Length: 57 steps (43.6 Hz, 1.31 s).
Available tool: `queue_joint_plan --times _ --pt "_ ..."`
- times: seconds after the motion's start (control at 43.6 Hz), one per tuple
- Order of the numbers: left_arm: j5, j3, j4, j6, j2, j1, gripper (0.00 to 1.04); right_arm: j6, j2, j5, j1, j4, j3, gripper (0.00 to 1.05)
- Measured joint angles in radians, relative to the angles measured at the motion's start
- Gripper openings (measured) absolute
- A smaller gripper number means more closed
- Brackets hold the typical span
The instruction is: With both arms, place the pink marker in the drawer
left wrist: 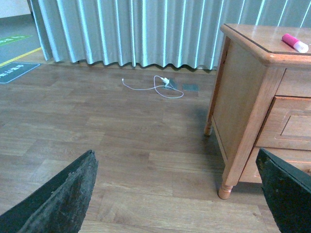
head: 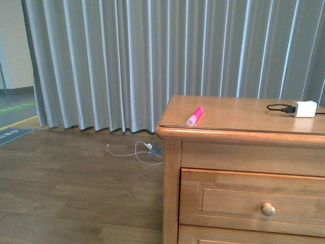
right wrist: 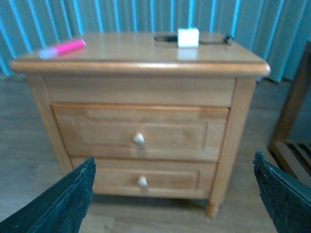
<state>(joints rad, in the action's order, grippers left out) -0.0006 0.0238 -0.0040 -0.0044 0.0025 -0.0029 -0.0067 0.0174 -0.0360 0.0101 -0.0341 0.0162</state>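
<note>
Grey pleated curtain (head: 127,61), brown wood-plank floor (head: 61,193), white cable (head: 148,147) by the curtain hem

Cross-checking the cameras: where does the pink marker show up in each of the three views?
Front view: the pink marker lies on the dresser top, near its left front corner.
Left wrist view: the marker lies on that top, close to the corner above the side panel.
Right wrist view: the marker lies at the end of the top away from the white charger.
Shared landmark: the dresser top, in all three.
</note>
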Motion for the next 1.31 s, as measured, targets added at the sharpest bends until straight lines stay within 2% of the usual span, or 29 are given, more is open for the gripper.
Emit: queue_joint_plan --times 0.046,0.115,0.413,0.573,0.894,1.307 --pt "0.000 0.000 0.000 0.000 0.000 0.000 0.99 0.000 0.059 -0.053 0.029 -0.059 0.029 0.96" --pt "0.000 0.000 0.000 0.000 0.000 0.000 0.99 0.014 0.206 -0.060 0.069 -0.026 0.059 0.96" --pt "0.000 0.000 0.000 0.000 0.000 0.000 0.99 0.060 0.872 -0.038 0.177 0.288 0.253 0.96" --pt "0.000 0.000 0.000 0.000 0.000 0.000 0.99 0.081 1.188 -0.044 0.192 0.394 0.400 0.96" --pt "0.000 0.000 0.000 0.000 0.000 0.000 0.99 0.138 1.696 -0.129 0.224 0.458 0.711 0.96" --pt "0.000 0.000 0.000 0.000 0.000 0.000 0.99 0.145 2.087 -0.214 0.198 0.503 1.019 0.96"
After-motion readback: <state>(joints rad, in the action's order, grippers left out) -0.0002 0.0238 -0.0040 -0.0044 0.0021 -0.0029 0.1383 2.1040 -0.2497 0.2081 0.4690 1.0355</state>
